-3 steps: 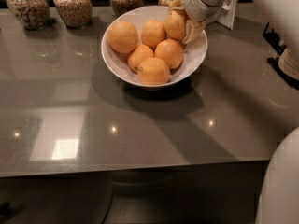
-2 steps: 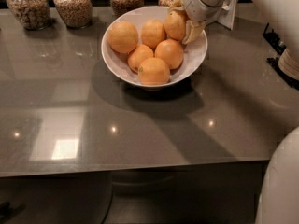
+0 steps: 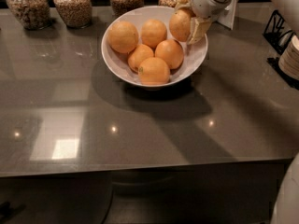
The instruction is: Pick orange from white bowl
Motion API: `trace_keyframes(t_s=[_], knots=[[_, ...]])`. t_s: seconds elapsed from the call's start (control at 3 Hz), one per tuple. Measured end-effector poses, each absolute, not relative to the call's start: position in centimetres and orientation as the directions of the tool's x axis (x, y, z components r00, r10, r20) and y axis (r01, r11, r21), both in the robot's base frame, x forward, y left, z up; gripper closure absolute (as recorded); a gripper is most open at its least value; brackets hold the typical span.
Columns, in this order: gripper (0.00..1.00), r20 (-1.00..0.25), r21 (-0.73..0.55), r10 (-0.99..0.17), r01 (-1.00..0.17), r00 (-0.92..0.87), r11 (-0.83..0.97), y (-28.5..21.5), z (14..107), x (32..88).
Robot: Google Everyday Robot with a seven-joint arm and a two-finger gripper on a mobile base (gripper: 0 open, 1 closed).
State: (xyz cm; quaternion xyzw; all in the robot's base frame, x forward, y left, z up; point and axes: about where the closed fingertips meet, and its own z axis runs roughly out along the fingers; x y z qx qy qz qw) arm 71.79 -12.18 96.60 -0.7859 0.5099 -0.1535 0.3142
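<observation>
The white bowl [image 3: 116, 64] stands at the back middle of the grey counter and holds several oranges. My gripper [image 3: 186, 22] reaches in from the upper right, at the bowl's far right rim. Its cream fingers [image 3: 196, 30] sit on either side of the orange [image 3: 178, 26], one at its right, one at its top, and it is shut on that orange. The held orange sits at rim height, apart from the others. A large orange [image 3: 123, 36] lies at the bowl's left, and others fill the middle and front.
Glass jars of grain [image 3: 72, 4] line the counter's back edge behind the bowl. A white card [image 3: 231, 16] stands behind my gripper. A black rack [image 3: 279, 28] and a stack of plates [image 3: 290, 55] sit at the right edge. The counter's front edge runs across below.
The gripper and the orange between its fingers have shifted very slightly to the right. The bowl and the other oranges have not moved.
</observation>
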Motion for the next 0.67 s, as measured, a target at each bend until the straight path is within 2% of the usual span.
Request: trace_keyframes(t_s=[0.33,0.67], knots=[[1.00,-0.174,-0.654,-0.896,-0.728,0.409,-0.205,-12.6,98.1,69.9],[1.00,-0.346,-0.624,-0.848,-0.773,0.402,-0.112,-12.2,99.0,67.1]])
